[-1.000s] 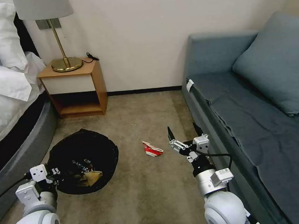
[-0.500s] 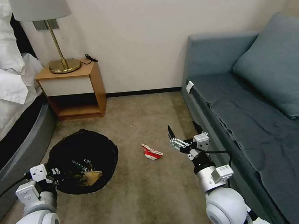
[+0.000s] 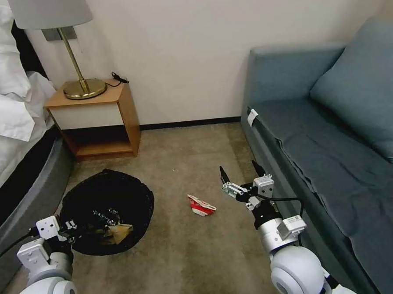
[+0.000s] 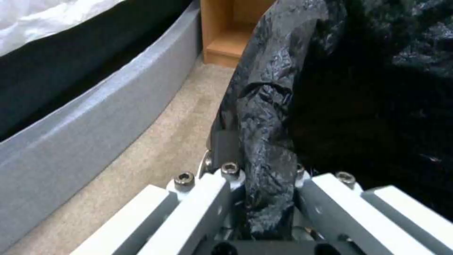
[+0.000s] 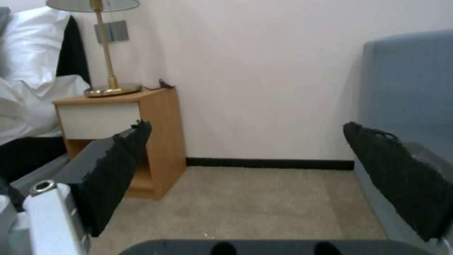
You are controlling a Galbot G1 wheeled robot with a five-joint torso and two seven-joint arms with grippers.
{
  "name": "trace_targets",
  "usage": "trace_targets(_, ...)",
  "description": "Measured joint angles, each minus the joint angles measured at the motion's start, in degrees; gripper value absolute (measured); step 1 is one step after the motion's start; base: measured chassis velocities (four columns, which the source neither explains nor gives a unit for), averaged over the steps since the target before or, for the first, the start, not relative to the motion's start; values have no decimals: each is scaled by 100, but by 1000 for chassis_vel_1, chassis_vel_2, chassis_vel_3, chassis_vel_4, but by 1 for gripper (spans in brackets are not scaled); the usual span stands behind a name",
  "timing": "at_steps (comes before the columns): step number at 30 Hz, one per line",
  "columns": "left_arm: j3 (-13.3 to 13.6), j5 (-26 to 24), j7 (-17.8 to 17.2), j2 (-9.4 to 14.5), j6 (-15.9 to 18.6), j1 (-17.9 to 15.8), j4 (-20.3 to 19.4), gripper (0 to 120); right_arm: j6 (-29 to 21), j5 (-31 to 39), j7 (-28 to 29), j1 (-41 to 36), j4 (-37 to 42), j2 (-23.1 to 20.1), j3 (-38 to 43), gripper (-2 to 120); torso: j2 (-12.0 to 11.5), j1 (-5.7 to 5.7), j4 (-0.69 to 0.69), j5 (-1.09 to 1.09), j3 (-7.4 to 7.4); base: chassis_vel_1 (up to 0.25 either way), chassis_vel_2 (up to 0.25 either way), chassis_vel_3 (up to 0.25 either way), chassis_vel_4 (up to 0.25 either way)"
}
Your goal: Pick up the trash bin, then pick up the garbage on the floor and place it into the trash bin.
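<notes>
Robot body, both arms. Each arm: glossy white spherical joint housing, silver-grey cylindrical wrist segment, small white box-shaped modules, black cable looped alongside. Left end effector (image 4: 264, 198): white and grey finger bars fastened with dark hex-socket screws on a black base. Right end effector (image 3: 241, 174): slim black rough-textured fingers (image 5: 118, 173) on white-and-silver mounts.

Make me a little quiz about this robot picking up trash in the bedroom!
1. True or false: the left gripper is shut on the trash bin rim.
2. Which garbage lies on the carpet? A) red-and-white carton B) green bottle C) banana peel
3. Fill in: the right gripper hangs open beside the blue ____.

Key: 1 true; 2 A; 3 sofa.
</notes>
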Motion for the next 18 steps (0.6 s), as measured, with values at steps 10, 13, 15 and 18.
trace_targets(10,-29,-38,3,0,1,-12,-42,1,-1,50,-8,90,-41,-97,0,100,0,0,0,0,0,-95,92,92,-96)
trace_targets(13,-31,-38,2,0,6,-12,-51,1,-1,69,-9,123,-59,-105,-4,100,0,0,0,0,0,-77,86,84,-78)
trace_targets(15,-31,-38,2,0,7,-12,-53,1,-1,76,-10,133,-65,-107,-9,100,0,0,0,0,-1,-74,89,85,-65)
trace_targets(18,-50,-38,2,0,18,-14,-69,1,-1,142,-11,191,-109,-160,-60,100,0,0,0,0,-1,-92,86,77,-90)
